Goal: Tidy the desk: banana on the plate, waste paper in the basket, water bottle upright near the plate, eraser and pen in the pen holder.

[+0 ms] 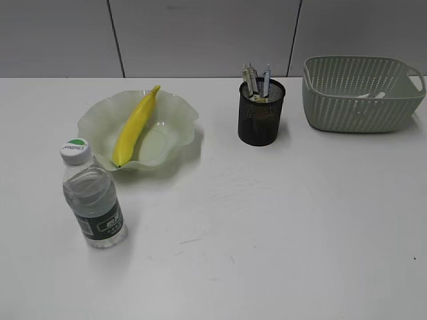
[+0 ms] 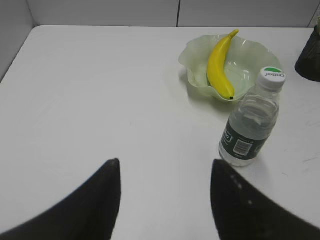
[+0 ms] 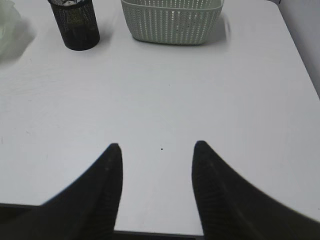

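Observation:
The yellow banana [image 1: 135, 127] lies in the pale green ruffled plate [image 1: 175, 110] at the back left of the white desk [image 1: 280, 227]; both also show in the left wrist view, banana [image 2: 220, 65] and plate [image 2: 197, 52]. The water bottle [image 1: 93, 200] stands upright just in front of the plate, also in the left wrist view [image 2: 250, 122]. The black mesh pen holder [image 1: 261, 113] holds pens [image 1: 257, 80]; it also shows in the right wrist view [image 3: 75, 22]. The green basket [image 1: 360, 93] stands back right, with white paper [image 1: 371, 95] showing inside. My left gripper [image 2: 165, 162] and right gripper [image 3: 157, 145] are open, empty, and out of the exterior view. The eraser is hidden.
The basket [image 3: 172, 20] stands beyond the right gripper, the pen holder to its left. The desk's front edge shows dark under the right gripper. A grey panelled wall runs behind the desk.

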`<action>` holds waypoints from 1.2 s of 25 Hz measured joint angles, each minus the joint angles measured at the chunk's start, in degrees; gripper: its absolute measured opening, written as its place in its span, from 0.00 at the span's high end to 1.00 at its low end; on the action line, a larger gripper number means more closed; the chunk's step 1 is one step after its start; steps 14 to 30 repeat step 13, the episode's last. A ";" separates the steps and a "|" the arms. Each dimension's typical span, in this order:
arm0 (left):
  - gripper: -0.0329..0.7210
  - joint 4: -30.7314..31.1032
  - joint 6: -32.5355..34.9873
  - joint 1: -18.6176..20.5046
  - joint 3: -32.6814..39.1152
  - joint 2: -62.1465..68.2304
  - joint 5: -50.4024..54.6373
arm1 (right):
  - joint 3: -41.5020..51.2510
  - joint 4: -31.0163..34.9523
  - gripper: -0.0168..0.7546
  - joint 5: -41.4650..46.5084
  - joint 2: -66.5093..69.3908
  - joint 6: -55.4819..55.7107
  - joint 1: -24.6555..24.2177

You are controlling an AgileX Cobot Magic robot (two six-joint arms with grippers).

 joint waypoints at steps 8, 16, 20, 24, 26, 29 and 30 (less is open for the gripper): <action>0.39 -0.04 0.00 0.00 0.00 0.00 0.00 | 0.00 0.06 0.50 0.00 0.00 -0.29 0.00; 0.39 0.08 0.00 0.00 0.00 0.00 0.00 | 0.00 0.11 0.50 0.00 0.00 -0.29 0.00; 0.39 0.08 0.00 0.00 0.00 0.00 0.00 | 0.00 0.11 0.50 0.00 0.00 -0.29 0.00; 0.39 0.08 0.00 0.00 0.00 0.00 0.00 | 0.00 0.11 0.50 0.00 0.00 -0.29 0.00; 0.39 0.08 0.00 0.00 0.00 0.00 0.00 | 0.00 0.11 0.50 0.00 0.00 -0.29 0.00; 0.39 0.08 0.00 0.00 0.00 0.00 0.00 | 0.00 0.11 0.50 0.00 0.00 -0.29 0.00; 0.39 0.08 0.00 0.00 0.00 0.00 0.00 | 0.00 0.11 0.50 0.00 0.00 -0.29 0.00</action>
